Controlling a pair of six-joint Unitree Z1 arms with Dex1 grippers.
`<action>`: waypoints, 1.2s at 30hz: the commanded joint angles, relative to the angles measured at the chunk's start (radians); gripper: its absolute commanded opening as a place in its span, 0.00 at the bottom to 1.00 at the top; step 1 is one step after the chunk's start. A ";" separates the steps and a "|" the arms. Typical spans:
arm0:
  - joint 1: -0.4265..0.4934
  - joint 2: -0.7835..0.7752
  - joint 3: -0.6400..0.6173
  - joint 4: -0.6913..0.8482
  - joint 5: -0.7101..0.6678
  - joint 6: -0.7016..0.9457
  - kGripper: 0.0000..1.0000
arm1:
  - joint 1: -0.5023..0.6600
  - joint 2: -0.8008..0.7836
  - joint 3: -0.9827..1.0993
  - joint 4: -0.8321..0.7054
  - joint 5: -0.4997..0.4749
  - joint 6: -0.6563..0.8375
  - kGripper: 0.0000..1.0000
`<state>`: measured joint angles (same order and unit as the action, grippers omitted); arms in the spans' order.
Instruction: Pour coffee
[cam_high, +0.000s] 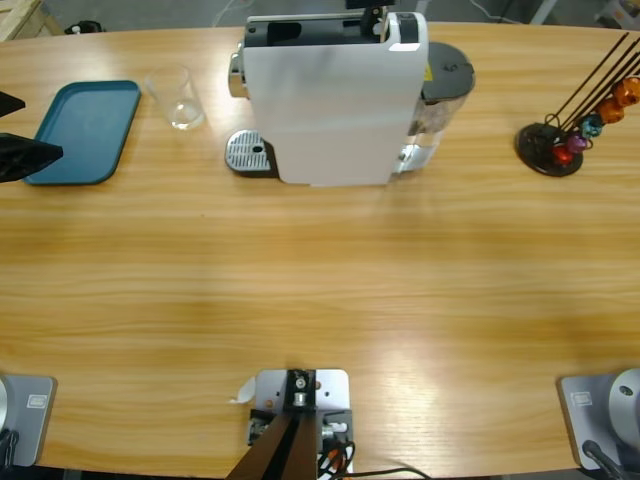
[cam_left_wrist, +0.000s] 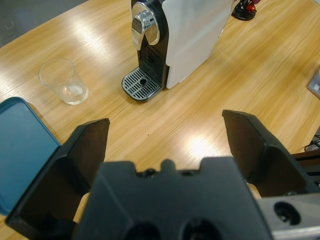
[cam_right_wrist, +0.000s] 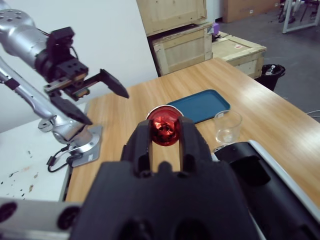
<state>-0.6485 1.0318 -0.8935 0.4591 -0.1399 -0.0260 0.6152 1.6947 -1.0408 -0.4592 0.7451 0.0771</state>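
Right gripper (cam_right_wrist: 164, 131): clenched on red capsule (cam_right_wrist: 163, 129); seen in its wrist view only.
Left gripper (cam_left_wrist: 165, 140): jaws spread, nothing held.
Glass (cam_high: 184, 97): beside blue tray (cam_high: 84, 130).

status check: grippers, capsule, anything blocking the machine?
Right gripper shut on red capsule, above coffee machine. Left gripper open, empty. Glass beside the machine, drip tray bare.

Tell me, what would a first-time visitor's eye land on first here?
Probably the shiny red coffee capsule pinched in the right gripper, held above the open top of the white coffee machine. That machine stands at the table's far middle, with a clear glass and a blue tray beside it. The left gripper hangs open, empty.
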 joint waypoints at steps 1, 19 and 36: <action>-0.011 0.024 0.002 0.012 -0.007 0.003 0.99 | -0.034 0.123 -0.030 -0.047 -0.070 0.017 0.15; -0.011 0.042 0.007 0.007 -0.009 0.003 0.99 | -0.040 0.166 -0.008 0.002 -0.180 -0.014 0.15; -0.011 0.048 0.010 0.001 -0.009 0.003 0.98 | -0.021 0.176 -0.008 0.082 -0.234 -0.056 0.16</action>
<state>-0.6509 1.0545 -0.8936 0.4591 -0.1400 -0.0259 0.6081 1.8020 -1.0731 -0.3980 0.5461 0.0293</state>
